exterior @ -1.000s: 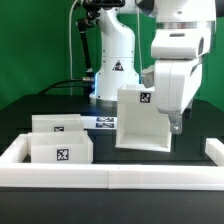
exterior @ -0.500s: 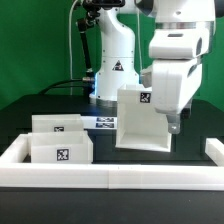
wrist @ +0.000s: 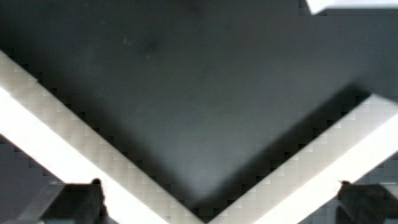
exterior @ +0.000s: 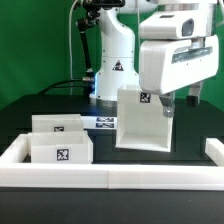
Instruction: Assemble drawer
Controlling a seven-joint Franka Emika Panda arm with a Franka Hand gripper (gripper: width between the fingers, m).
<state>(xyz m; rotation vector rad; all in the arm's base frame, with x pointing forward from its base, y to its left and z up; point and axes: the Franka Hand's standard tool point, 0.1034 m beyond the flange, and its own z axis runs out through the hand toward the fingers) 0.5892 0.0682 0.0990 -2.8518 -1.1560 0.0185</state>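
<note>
Drawer shell (exterior: 140,122) upright on table, gripper (exterior: 180,104) in front of it, toward exterior view's right.
Fingers (wrist: 79,196) spread wide, clamping nothing, hanging in front of shell's upper corner on exterior view's right; contact with shell impossible to tell. Trays (exterior: 60,150) near shell toward exterior view's left, one behind other, tags facing front. Marker board (exterior: 103,122) flat just beside shell, same side. Rail (exterior: 110,178) low in front of shell.
</note>
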